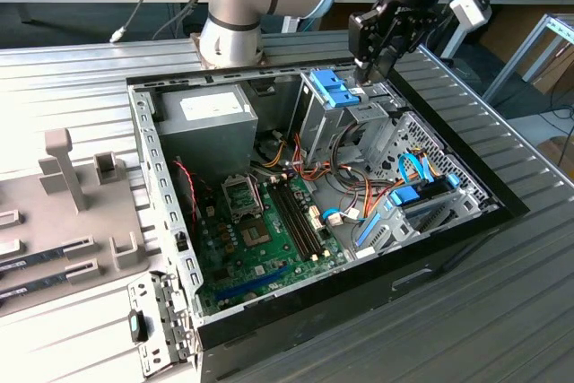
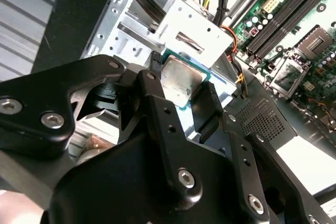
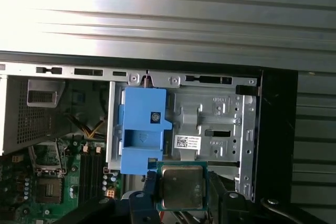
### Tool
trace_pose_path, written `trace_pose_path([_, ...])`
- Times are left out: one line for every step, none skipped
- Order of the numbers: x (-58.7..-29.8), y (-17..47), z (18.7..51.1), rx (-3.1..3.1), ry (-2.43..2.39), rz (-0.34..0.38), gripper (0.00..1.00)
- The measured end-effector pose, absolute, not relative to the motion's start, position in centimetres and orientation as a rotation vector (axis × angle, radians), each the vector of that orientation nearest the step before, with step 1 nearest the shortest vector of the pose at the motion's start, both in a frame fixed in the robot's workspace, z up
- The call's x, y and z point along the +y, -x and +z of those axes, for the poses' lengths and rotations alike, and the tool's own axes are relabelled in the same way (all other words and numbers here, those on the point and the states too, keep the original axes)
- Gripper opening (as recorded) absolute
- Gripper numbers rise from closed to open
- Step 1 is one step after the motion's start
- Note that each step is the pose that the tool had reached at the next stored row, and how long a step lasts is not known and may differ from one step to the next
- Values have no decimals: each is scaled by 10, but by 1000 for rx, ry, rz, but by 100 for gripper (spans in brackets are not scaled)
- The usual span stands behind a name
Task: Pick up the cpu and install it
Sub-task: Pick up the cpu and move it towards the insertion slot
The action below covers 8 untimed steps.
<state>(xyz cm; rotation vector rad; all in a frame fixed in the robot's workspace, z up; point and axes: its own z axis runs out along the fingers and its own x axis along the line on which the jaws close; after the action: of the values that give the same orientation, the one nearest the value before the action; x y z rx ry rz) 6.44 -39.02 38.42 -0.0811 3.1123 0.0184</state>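
The cpu point(image 2: 181, 80) point(image 3: 181, 187) is a small square chip with a dull silver lid and a thin green rim. My gripper point(image 2: 181, 85) point(image 3: 181, 190) is shut on it, one black finger point(image 2: 207, 106) on each side, in both wrist views. In the exterior view the gripper point(image 1: 366, 67) hangs above the metal drive cage point(image 1: 359, 118) at the back of the open computer case, toward the exterior view's right. The motherboard's open socket point(image 1: 242, 193) lies lower in the case, well to the exterior view's left of the gripper.
A grey power-supply box point(image 1: 202, 123) sits in the case's back corner. A blue latch point(image 1: 336, 89) point(image 3: 142, 129) tops the drive cage. Dark memory slots point(image 1: 296, 213) and bundled cables point(image 1: 359, 190) cross the case. Grey fixtures point(image 1: 67, 168) stand on the table at the exterior view's left.
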Motion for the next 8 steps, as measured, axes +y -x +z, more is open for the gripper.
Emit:
trace_pose_path([-390, -67, 384, 3112, 81, 18, 47])
trace_pose_path([-390, -70, 384, 3112, 81, 18, 47])
trace_pose_path([-390, -73, 384, 3112, 81, 18, 47])
trace_pose_path([-390, -75, 384, 3112, 81, 18, 47])
trace_pose_path([-390, -76, 384, 3112, 81, 18, 47])
trace_pose_path([-390, -78, 384, 3112, 81, 18, 47])
trace_pose_path([-390, -80, 384, 3112, 81, 18, 47])
trace_pose_path([-390, -81, 384, 3112, 81, 18, 47])
